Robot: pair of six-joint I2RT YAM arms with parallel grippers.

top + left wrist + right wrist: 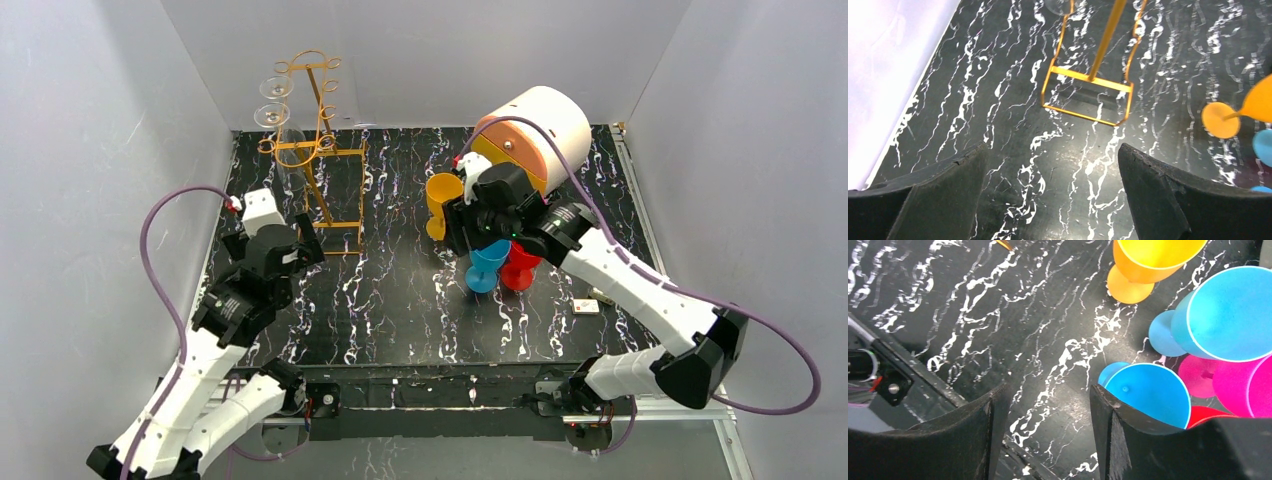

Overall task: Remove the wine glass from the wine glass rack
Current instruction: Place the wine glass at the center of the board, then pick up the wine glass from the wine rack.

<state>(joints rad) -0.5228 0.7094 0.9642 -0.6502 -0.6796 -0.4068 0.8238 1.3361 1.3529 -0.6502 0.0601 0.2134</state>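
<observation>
The gold-orange wire wine glass rack [318,150] stands at the table's back left. Two clear wine glasses [271,114] hang upside down from its left hooks, feet up. My left gripper [303,243] is open and empty, just in front of the rack's base and below the glasses. In the left wrist view the gripper [1053,167] faces the rack's rectangular base [1087,95], and a bit of clear glass [1058,5] shows at the top edge. My right gripper [463,232] is open and empty at mid-table, beside coloured goblets; its wrist view [1048,407] shows nothing between the fingers.
An orange goblet [440,200], a blue goblet [487,265] and a red one [520,268] stand under the right arm. Another blue and pink goblets [1228,380] show in the right wrist view. A white-and-orange drum [535,130] sits at back right. A small tag [586,307] lies front right.
</observation>
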